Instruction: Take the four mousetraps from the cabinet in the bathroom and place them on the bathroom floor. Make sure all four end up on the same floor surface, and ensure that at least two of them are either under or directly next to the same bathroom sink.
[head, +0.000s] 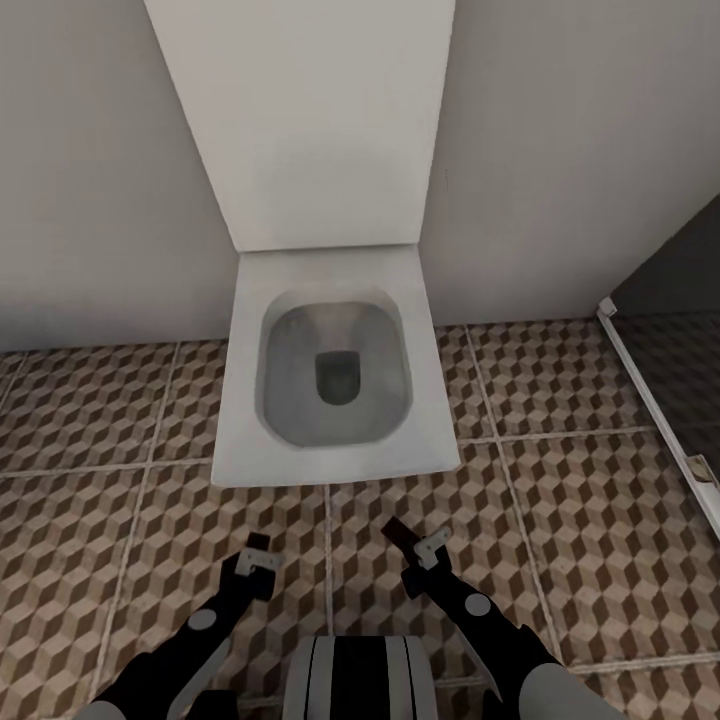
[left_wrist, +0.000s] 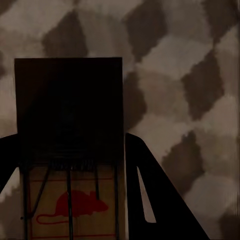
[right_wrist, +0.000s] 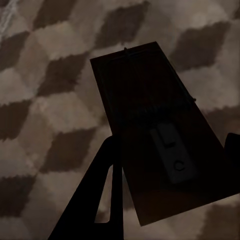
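Between the left gripper's (left_wrist: 75, 200) fingers a mousetrap (left_wrist: 70, 145) sat clamped; right gripper (right_wrist: 170, 190) likewise gripped another mousetrap (right_wrist: 150, 130), both above the tiled floor (head: 560, 400) facing a toilet (head: 335, 390). Judged light, stiff boards; hold by edges, clear of the wire.

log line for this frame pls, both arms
scene: toilet ahead, bathroom floor | left gripper: shut on mousetrap | right gripper: shut on second mousetrap | both held above floor, none placed
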